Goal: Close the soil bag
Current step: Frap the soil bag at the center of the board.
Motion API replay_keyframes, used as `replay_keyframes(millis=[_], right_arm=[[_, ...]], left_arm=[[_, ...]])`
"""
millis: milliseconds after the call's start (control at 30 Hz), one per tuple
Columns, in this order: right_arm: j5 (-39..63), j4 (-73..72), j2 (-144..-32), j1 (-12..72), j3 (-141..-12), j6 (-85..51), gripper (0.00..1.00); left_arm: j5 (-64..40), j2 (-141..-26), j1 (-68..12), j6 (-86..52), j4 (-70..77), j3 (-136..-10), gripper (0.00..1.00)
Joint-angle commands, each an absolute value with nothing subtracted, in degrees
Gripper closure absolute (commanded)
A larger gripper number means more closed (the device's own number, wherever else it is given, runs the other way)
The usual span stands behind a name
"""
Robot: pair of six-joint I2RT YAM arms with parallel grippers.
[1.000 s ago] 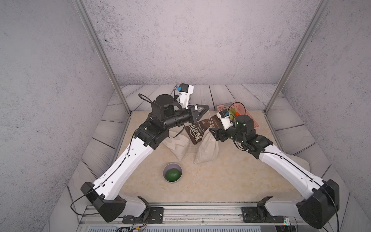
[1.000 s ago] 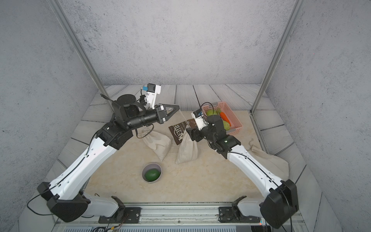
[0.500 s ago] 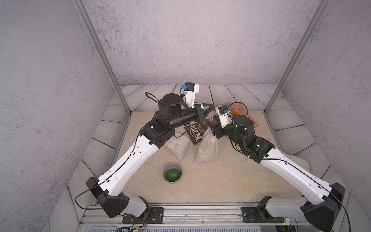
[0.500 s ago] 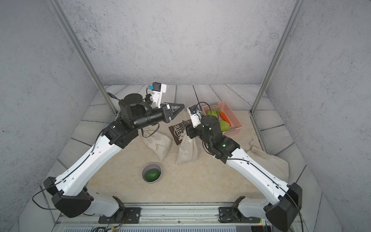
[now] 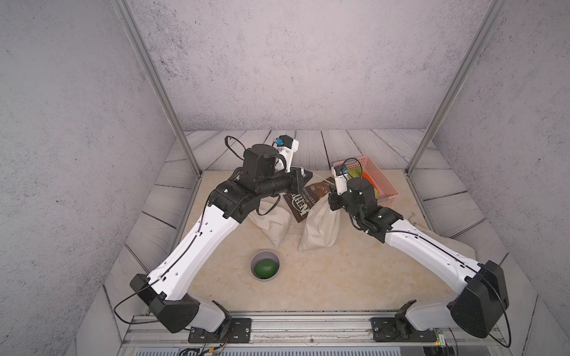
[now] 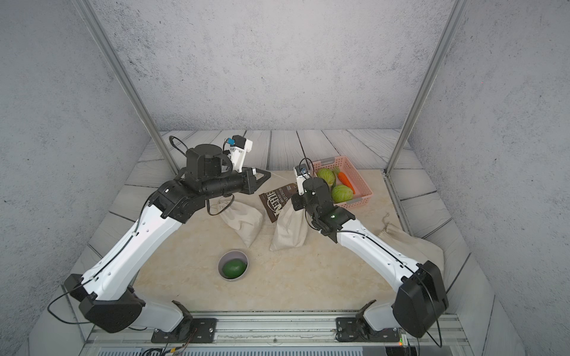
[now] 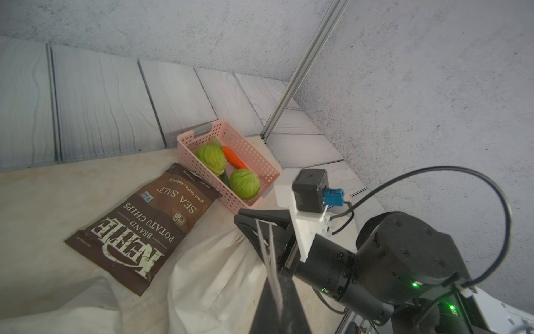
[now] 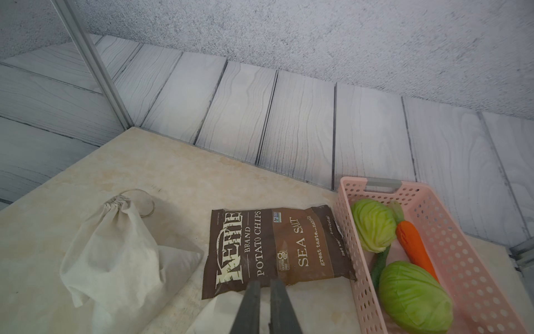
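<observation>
Item: soil bag (image 5: pixel 320 226) — a pale cloth drawstring sack lying mid-table, with its neck turned toward the chips bag (image 8: pixel 274 245) and just beside it.
Cord: the drawstring (image 7: pixel 267 248) runs in a straight, taut-looking line from the bag's neck across to the left gripper.
Left gripper (image 6: pixel 266 175): raised above the table beyond the neck, jaws fully closed on the drawstring.
Right gripper (image 8: pixel 265 284): at the bag's neck, jaws drawn nearly together with only a thin gap. They appear to nip the gathered cloth, but the contact itself is hidden.
Step in hand: cinching, by judgement — one arm anchors the neck while the other holds the cord. The left wrist view shows pleats at the neck. Whether the mouth is fully shut cannot be told.
Next move calls for: the left arm to draw the cord away from the neck along its own line. The right gripper must hold firm so the sack neither drags nor lifts.
Neighbours: a second sack (image 8: pixel 115 245), its neck already tied, lies beside the soil bag. The pink basket (image 8: pixel 344 208) sits beyond the chips bag.
</observation>
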State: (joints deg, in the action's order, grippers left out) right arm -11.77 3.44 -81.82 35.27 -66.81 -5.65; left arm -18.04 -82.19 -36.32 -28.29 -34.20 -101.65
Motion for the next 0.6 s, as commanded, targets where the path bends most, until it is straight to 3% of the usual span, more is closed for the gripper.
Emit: replay_keyframes(millis=[0, 300, 467, 567], right_arm=[[-16.15, 23.19, -90.45, 29.13, -61.52, -8.39, 0.87], [-12.56, 25.35, -91.54, 24.8, -60.15, -8.72, 0.86], [-6.84, 25.16, -90.78, 24.79, -60.61, -6.2, 0.85], [0.74, 23.68, -88.67, 25.16, -62.05, -5.06, 0.85]], left_arm=[[-17.34, -73.33, -29.36, -27.96, -21.83, -110.98, 1.0], [-18.64, -68.01, -14.12, -31.36, -22.48, -108.94, 1.0], [-25.76, -67.06, -1.66, -42.74, -13.97, -97.53, 1.0], [-27.42, -68.19, 0.26, -44.84, -10.76, -89.67, 1.0]])
